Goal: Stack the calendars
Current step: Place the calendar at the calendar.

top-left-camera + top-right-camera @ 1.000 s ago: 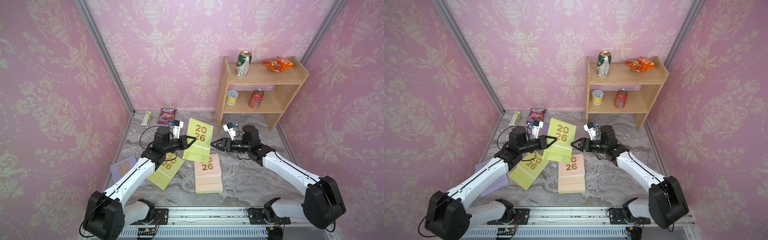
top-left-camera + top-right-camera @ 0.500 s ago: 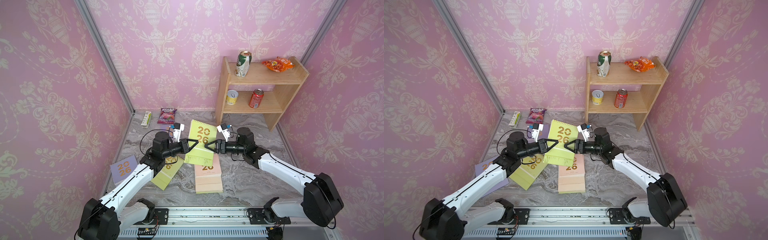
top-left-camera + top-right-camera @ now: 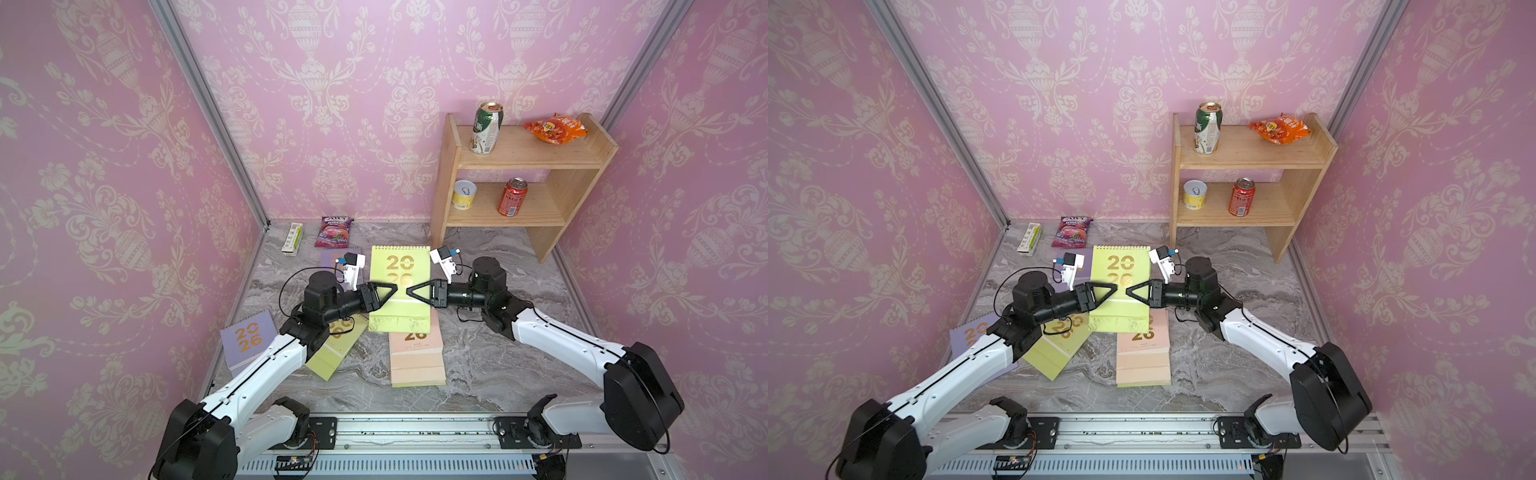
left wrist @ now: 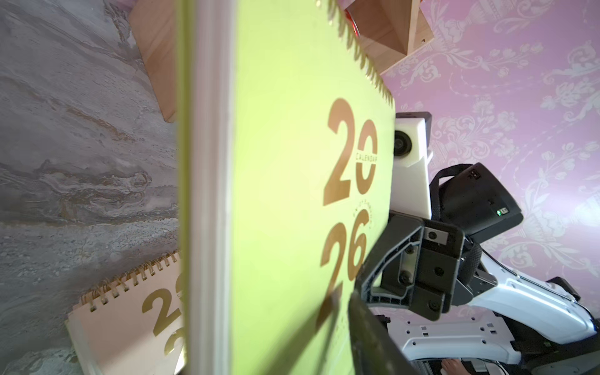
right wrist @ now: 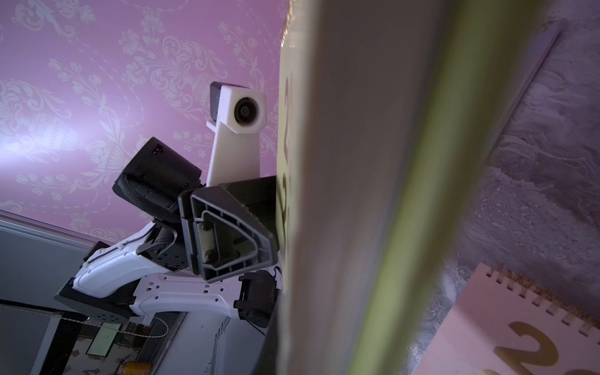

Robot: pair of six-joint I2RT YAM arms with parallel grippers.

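Yellow-green calendar [image 3: 400, 266] aloft between left hand [image 3: 392, 289] and right hand [image 3: 410, 291]

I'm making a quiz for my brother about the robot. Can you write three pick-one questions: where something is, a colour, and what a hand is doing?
1. Where is the red can? A top shelf B lower shelf C table
2. What colour is the lifted calendar? A purple B peach C yellow-green
3. The right hand is: A shut on that calendar B open C lying on the table
1 B: it stands beside the yellow tin. 2 C: its cover is yellow-green. 3 A: its fingers pinch the calendar's edge.
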